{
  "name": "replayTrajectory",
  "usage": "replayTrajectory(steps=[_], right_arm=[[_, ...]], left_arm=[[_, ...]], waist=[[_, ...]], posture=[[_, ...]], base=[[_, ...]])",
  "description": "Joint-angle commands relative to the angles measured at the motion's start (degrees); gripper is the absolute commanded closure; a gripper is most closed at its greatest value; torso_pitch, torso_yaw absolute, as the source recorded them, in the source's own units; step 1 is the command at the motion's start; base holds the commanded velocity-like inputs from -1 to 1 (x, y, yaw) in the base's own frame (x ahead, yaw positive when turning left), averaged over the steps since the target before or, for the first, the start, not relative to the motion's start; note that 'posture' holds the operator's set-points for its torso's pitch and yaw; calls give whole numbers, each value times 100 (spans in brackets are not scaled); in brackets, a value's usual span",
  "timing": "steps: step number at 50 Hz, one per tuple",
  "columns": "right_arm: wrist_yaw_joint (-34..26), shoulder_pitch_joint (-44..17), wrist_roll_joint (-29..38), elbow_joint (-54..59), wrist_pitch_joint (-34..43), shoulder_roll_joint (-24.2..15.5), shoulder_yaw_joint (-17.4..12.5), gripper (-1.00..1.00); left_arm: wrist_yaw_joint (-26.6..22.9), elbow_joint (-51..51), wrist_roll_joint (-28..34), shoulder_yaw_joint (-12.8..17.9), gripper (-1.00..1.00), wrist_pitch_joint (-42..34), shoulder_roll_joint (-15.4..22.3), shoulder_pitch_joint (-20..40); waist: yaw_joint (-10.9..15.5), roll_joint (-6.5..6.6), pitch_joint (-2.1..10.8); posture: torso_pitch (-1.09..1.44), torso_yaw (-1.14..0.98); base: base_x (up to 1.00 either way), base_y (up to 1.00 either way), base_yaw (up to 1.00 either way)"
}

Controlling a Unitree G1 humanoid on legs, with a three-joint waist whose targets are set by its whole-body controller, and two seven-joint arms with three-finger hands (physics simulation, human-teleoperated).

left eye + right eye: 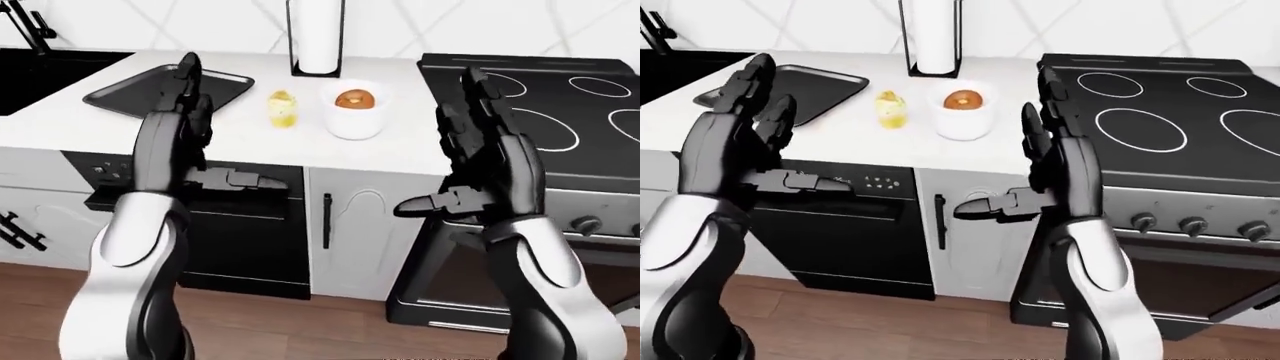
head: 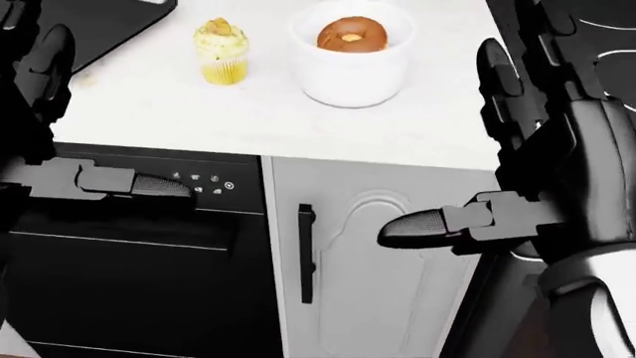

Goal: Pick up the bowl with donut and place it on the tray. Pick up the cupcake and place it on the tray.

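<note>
On the counter, bowl with donut (image 2: 350, 54) right of cupcake (image 2: 221, 51), tray (image 1: 168, 89) far left; both hands (image 1: 185, 127) (image 1: 478, 161) splayed wide, empty, probably lining up.

On the counter (image 2: 298, 123) — tray (image 1: 165, 88) leftmost, cupcake (image 2: 221, 51) just beside, then bowl (image 2: 350, 56), seemingly apart.

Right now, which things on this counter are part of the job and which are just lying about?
Part of the job:
- white bowl holding the donut
- cupcake
- black tray
- both robot hands, open and empty: left, right

Just lying about:
- paper towel roll
- stove
- dishwasher
- sink
</note>
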State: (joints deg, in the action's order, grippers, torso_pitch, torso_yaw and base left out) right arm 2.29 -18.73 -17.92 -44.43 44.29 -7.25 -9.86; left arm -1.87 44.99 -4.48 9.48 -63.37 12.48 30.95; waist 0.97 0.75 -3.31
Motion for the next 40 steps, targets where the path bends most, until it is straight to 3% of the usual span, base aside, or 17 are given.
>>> replayTrajectory(steps=[1,3,4,7,8,13,16,19,22,26,28,29,30,31,35,38,40], right_arm=[[106,-179,-143,-165,49,-101,-75,-100],[204,-317,-268,-243,227,-192,-163,-100],[243,-389,-303,-257,303,-245,-173,-100],[295,-505,-438,-315,431,-325,-207,-100],[304,-513,-487,-335,432,-336,-221,-100],[334,-477,-550,-382,398,-369,-180,-100],[320,-422,-532,-353,318,-361,-162,-100],[334,-426,-546,-383,349,-367,-171,-100],[370,-474,-595,-431,422,-377,-207,-100],[389,-472,-609,-439,422,-383,-200,-100],[401,-481,-623,-429,425,-388,-210,-100],[406,-482,-627,-431,428,-392,-207,-100],[412,-483,-631,-437,433,-395,-204,-100],[420,-488,-646,-452,451,-395,-205,-100],[454,-558,-718,-527,531,-437,-231,-100],[490,-609,-766,-573,591,-459,-237,-100],[508,-631,-778,-575,622,-468,-227,-100]], left_arm=[[-37,-70,6,-7,-100,64,58,202],[-65,-171,10,-7,-100,57,83,321],[-79,-226,13,-13,-100,45,101,386],[-131,-255,14,-12,-100,-45,152,502],[-139,-217,13,-12,-100,-98,155,518],[-190,-110,15,24,-100,-166,171,521],[-192,-4,-11,88,-100,-280,186,532],[-193,56,-51,149,-100,-343,215,538],[-193,44,-77,166,-100,-319,244,533],[-192,12,-110,193,-100,-268,260,522],[-169,50,-128,185,-100,-322,261,541],[-164,23,-133,177,-100,-284,257,533],[-152,41,-139,174,-100,-322,259,554],[-149,29,-145,174,-100,-309,263,552],[-146,134,-207,248,-100,-518,342,674],[-153,181,-254,309,-100,-543,390,666],[-152,178,-271,330,-100,-495,401,618]], waist=[[5,31,30],[49,-176,97],[70,-373,165],[51,-214,161],[6,-195,319],[-84,-19,142],[-116,328,146],[-110,306,110],[-68,179,188],[-9,-59,159],[26,-309,195],[26,-528,270],[-46,-274,166],[-3,-429,136],[-61,-362,114],[-122,-215,37],[-161,69,118]], posture=[[0,0],[0,0],[0,0],[0,0],[0,0],[0,0],[0,0],[0,0],[0,0],[0,0],[0,0],[0,0],[0,0],[0,0],[0,0],[0,0],[0,0]], base=[[0,0,0],[0,0,0],[0,0,0],[0,0,0],[8,0,0],[21,0,0],[26,0,0],[26,0,0],[26,0,0],[26,0,0],[26,0,0],[26,0,0],[27,0,0],[27,0,0],[11,0,0],[0,0,0],[0,0,0]])
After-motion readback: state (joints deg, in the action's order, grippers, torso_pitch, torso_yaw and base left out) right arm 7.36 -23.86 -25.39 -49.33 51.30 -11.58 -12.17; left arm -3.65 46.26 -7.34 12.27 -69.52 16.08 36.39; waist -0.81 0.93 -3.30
